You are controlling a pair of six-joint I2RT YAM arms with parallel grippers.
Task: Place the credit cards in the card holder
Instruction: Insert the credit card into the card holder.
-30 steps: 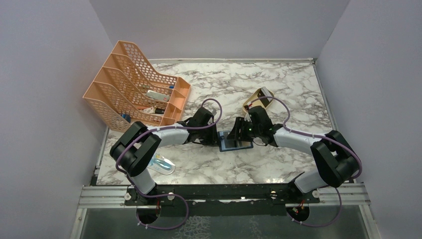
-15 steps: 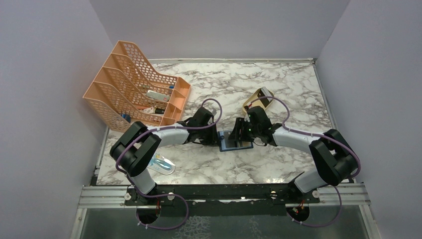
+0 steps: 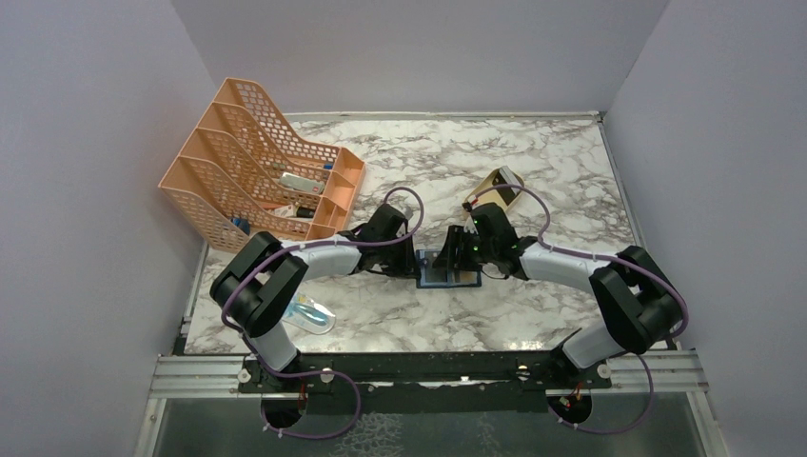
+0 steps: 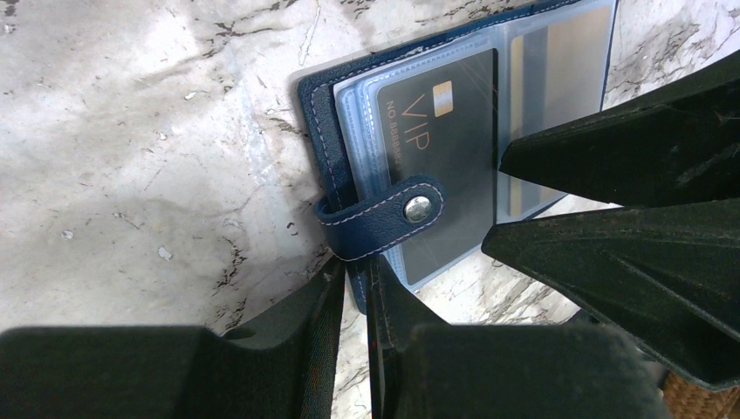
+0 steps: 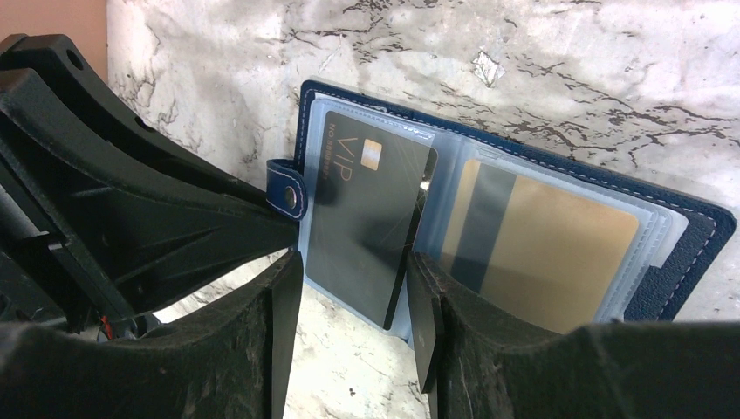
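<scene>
Surface: white marble-look top w/ grey veins (image 3: 409,152); both pincers meet near its middle.
Room: plain pale lilac walls (image 3: 419,48) beyond the pincers and on both sides. A black and metal rail (image 3: 428,367) behind them carries the arm bases.
L pincer (image 4: 355,278): almost closed. Navy edge of the card holder (image 5: 694,244) sits in the slit betw its fingers, just under the strap (image 4: 371,225); clamped on it.
R pincer (image 5: 353,262): part-open, abt card width. One finger lies along each long edge of the dark grey card (image 5: 366,227) at its near end. Can't tell if they pinch it or just hang over it.
Card holder: open flat on the surface betw the 2 pincers, clear sleeves (image 4: 356,122) facing up. Strap w/ snap button (image 4: 417,208) is folded onto the sleeve on the L pincer's side.
Dark grey card: "VIP" print, straight ahead of R pincer, a bit skewed vs the sleeve.
Gold card (image 5: 550,244): in a sleeve just beside the dark one, on the side away from L pincer; dark stripe along one edge.
Tan tray (image 3: 487,178): near, beyond R pincer; contents too small to tell.
File rack (image 3: 257,176): orange mesh, beyond L pincer and to its L, by the L wall; small items in its slots.
Blue packet (image 3: 309,314): on the surface well behind L pincer, by L arm's base.
</scene>
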